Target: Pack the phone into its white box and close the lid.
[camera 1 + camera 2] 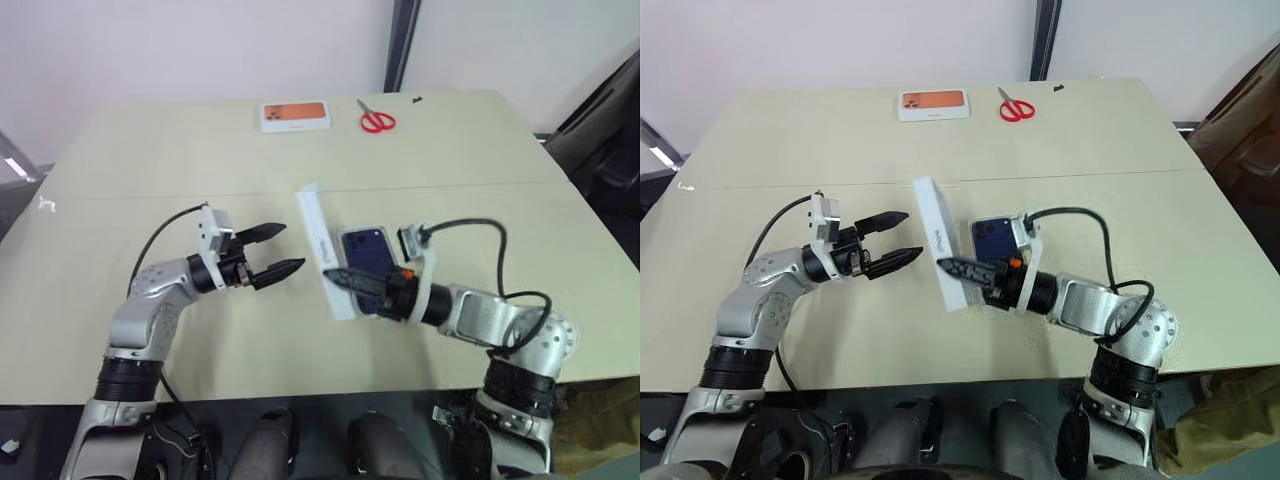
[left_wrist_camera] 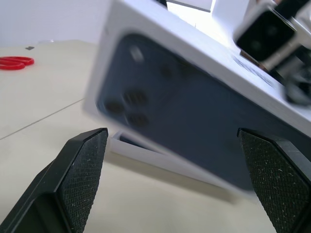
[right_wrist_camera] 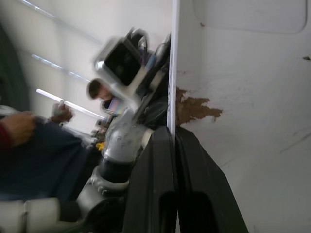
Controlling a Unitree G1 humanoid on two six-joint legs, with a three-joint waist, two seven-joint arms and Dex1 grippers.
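Observation:
The lid (image 1: pixel 322 245) is held in the air, tilted, above the middle of the table. My right gripper (image 1: pixel 332 273) is shut on its rim (image 3: pixel 171 97); its plain white inside has a brown torn patch. Its outer face, printed with a dark blue phone (image 2: pixel 194 116), is turned toward my left gripper (image 1: pixel 290 247). That gripper is open and hangs just left of the lid without touching it. The dark navy phone (image 1: pixel 365 250) lies flat just right of the lid, camera cluster at its far corner. A low white box wall (image 2: pixel 141 151) shows under the lid.
An orange-printed white box (image 1: pixel 294 116) and red scissors (image 1: pixel 377 121) lie at the table's far edge. A seam crosses the tabletop (image 1: pixel 150 195). A dark chair (image 1: pixel 610 130) stands at the right. A person (image 3: pixel 19 126) sits beyond the left arm.

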